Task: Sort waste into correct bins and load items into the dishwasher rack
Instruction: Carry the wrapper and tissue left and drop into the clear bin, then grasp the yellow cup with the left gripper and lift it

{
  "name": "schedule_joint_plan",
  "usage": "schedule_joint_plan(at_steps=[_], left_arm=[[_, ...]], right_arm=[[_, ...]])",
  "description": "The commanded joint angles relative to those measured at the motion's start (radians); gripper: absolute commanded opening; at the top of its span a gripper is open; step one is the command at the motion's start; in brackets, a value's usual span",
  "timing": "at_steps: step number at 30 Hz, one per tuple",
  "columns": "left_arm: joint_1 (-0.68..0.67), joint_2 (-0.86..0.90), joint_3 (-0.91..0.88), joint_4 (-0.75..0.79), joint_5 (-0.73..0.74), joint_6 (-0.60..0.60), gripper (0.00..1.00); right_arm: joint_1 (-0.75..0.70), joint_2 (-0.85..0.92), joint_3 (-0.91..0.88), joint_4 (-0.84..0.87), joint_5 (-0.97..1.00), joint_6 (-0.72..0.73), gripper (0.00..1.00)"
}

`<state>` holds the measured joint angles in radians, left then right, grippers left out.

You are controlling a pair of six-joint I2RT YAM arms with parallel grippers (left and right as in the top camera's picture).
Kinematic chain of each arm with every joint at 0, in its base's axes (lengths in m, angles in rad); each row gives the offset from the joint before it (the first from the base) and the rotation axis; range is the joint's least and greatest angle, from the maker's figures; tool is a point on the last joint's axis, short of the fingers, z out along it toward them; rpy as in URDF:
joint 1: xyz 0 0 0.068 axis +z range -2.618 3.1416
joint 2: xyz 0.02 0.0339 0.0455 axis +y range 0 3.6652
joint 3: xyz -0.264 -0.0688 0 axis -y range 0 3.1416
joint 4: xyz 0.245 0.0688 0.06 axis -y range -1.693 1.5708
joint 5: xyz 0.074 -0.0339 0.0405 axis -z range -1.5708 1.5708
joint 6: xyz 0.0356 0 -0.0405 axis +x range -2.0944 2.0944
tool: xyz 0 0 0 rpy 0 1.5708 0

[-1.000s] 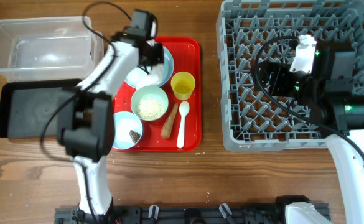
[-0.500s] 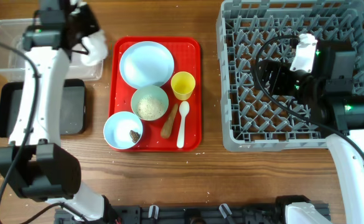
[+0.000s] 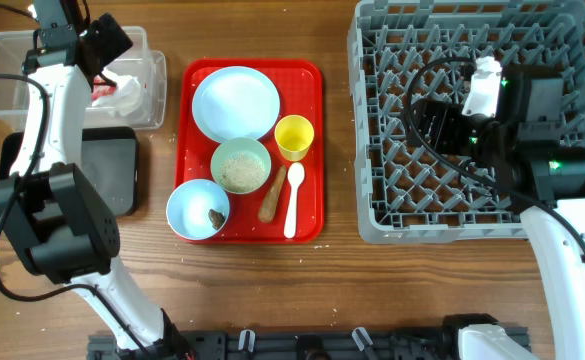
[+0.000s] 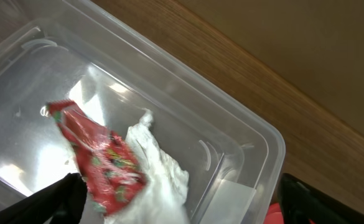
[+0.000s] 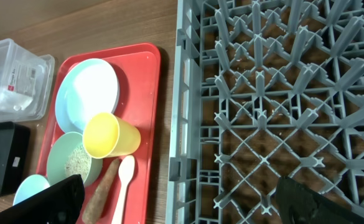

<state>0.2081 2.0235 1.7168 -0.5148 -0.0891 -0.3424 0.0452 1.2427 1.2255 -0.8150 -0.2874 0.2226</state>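
Two arms reach over a wooden table. The left gripper [image 4: 182, 190] hangs, fingers spread wide, above the clear tub [image 3: 2, 60], into which a red wrapper [image 4: 101, 158] and crumpled tissue [image 4: 160, 174] are falling. The right gripper [image 5: 182, 202] hovers, fingers also apart, over the grey rack [image 3: 562, 30]. A red serving tray [image 3: 317, 100] holds a blue plate [image 3: 235, 102], rice bowl [image 3: 240, 165], second bowl [image 3: 197, 208], yellow cup [image 3: 294, 137], spoon [image 3: 293, 198] and orange-brown stick [image 3: 271, 198].

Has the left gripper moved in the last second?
Yes. The left gripper went left, from above the red tray to over the clear tub.
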Motion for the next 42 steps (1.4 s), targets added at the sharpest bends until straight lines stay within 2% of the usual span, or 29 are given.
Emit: schedule_joint_plan(at_steps=[1, 3, 5, 7, 10, 14, 18, 22, 26, 35, 36, 39, 41, 42], left_arm=[[0.003, -0.059, 0.005, -0.002, -0.016, -0.006, 1.00], [0.001, -0.107, 0.005, -0.021, 0.016, -0.006, 1.00], [-0.008, -0.175, 0.005, -0.075, 0.124, -0.006, 1.00], [-0.033, -0.221, 0.005, -0.196, 0.275, -0.006, 1.00], [-0.112, -0.222, 0.005, -0.365, 0.369, -0.006, 0.99], [-0.256, -0.208, 0.004, -0.468, 0.369, 0.014, 0.94], [-0.438, -0.194, 0.003, -0.482, 0.318, 0.127, 0.85], [-0.550, -0.136, 0.002, -0.488, 0.263, 0.126, 0.79], [-0.602, -0.055, 0.002, -0.490, 0.258, 0.126, 0.75], [-0.605, 0.098, 0.002, -0.512, 0.256, 0.126, 0.57], [-0.605, 0.101, 0.002, -0.512, 0.256, 0.126, 0.55], [-0.604, 0.101, 0.002, -0.507, 0.256, 0.126, 0.40], [-0.605, 0.101, 0.002, -0.506, 0.256, 0.121, 0.27], [-0.605, 0.101, 0.002, -0.503, 0.257, 0.118, 0.16]], right_arm=[[0.008, 0.011, 0.012, 0.002, 0.002, -0.011, 0.99], [0.008, 0.011, 0.012, 0.003, 0.002, -0.010, 1.00], [0.008, 0.011, 0.012, 0.003, 0.001, -0.010, 1.00], [0.008, 0.010, 0.012, 0.002, 0.001, -0.011, 1.00], [0.008, 0.011, 0.012, 0.002, 0.001, -0.011, 1.00], [0.008, 0.011, 0.012, 0.002, 0.002, -0.012, 1.00], [0.008, 0.011, 0.012, -0.008, 0.002, -0.013, 1.00], [0.008, 0.011, 0.012, -0.016, 0.002, -0.014, 1.00], [0.008, 0.011, 0.012, -0.017, 0.002, -0.040, 1.00], [0.008, 0.011, 0.011, -0.035, 0.002, -0.040, 1.00], [0.008, 0.011, 0.011, -0.036, 0.002, -0.040, 1.00], [0.008, 0.011, 0.011, -0.037, 0.002, -0.039, 1.00], [0.008, 0.011, 0.011, -0.035, 0.002, -0.037, 1.00], [0.008, 0.011, 0.011, -0.035, 0.001, -0.036, 1.00]])
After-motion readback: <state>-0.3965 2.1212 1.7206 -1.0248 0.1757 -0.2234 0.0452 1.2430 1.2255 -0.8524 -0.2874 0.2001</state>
